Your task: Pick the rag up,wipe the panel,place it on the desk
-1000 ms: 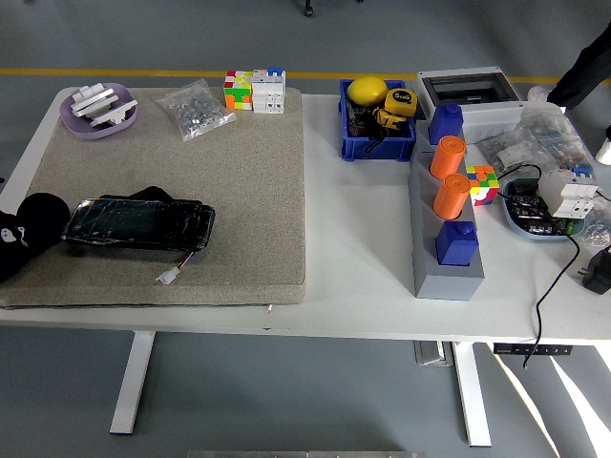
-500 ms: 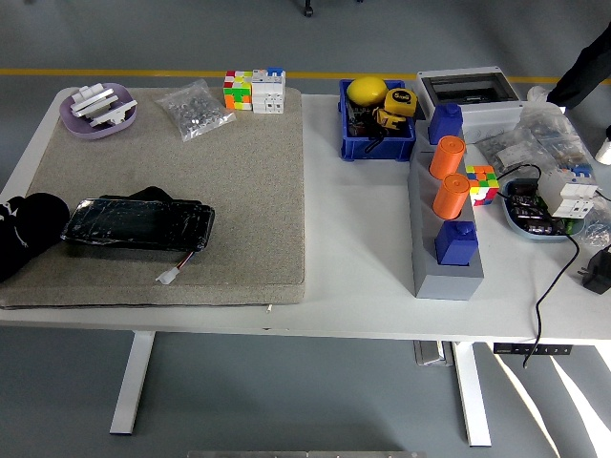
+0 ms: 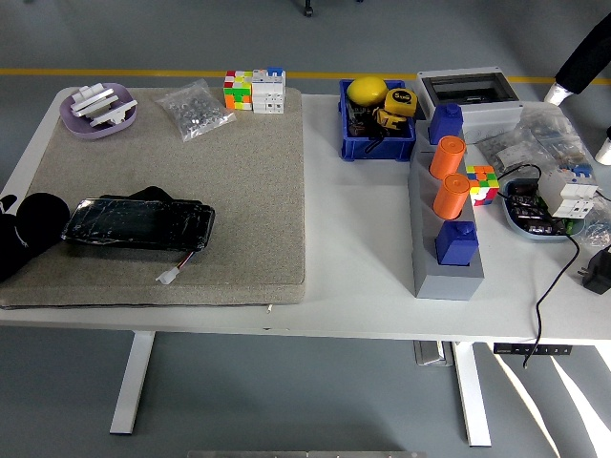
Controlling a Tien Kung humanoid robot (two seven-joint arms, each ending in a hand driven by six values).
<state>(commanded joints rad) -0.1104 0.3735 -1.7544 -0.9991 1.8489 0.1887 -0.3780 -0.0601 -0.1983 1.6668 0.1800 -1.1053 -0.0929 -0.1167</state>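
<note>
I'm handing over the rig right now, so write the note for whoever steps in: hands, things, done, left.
Left hand: out of view.
Right hand: out of view.
Panel: flat on the grey mat.
Rag: uncertain; a dark cloth-like piece shows at the panel's far edge.
Done: nothing visible.
Left: pick up, wipe, put down.
</note>
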